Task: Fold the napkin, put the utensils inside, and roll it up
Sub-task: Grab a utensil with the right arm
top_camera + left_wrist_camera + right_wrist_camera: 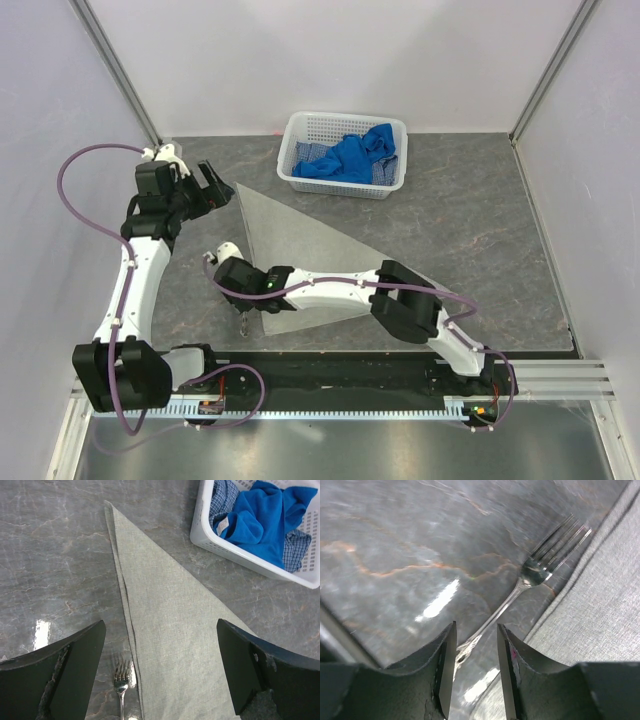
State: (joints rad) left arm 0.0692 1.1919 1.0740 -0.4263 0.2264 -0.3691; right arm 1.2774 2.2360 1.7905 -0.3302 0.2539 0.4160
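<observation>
The napkin (320,250) lies folded into a triangle on the table, one corner pointing to the far left. It also shows in the left wrist view (175,620) and the right wrist view (600,605). The fork (121,677) lies flat on the table just left of the napkin's left edge, tines toward that far corner. My right gripper (475,630) is low over the table, its jaws apart on either side of the handle end of the fork (535,572). In the top view it (245,318) hides part of the fork. My left gripper (205,190) is wide open and empty above the napkin's far corner.
A white basket (340,183) with blue cloths (350,158) stands at the back, close to the napkin's far edge. It shows at the upper right of the left wrist view (200,530). The right arm stretches across the napkin's near part. Walls enclose the table.
</observation>
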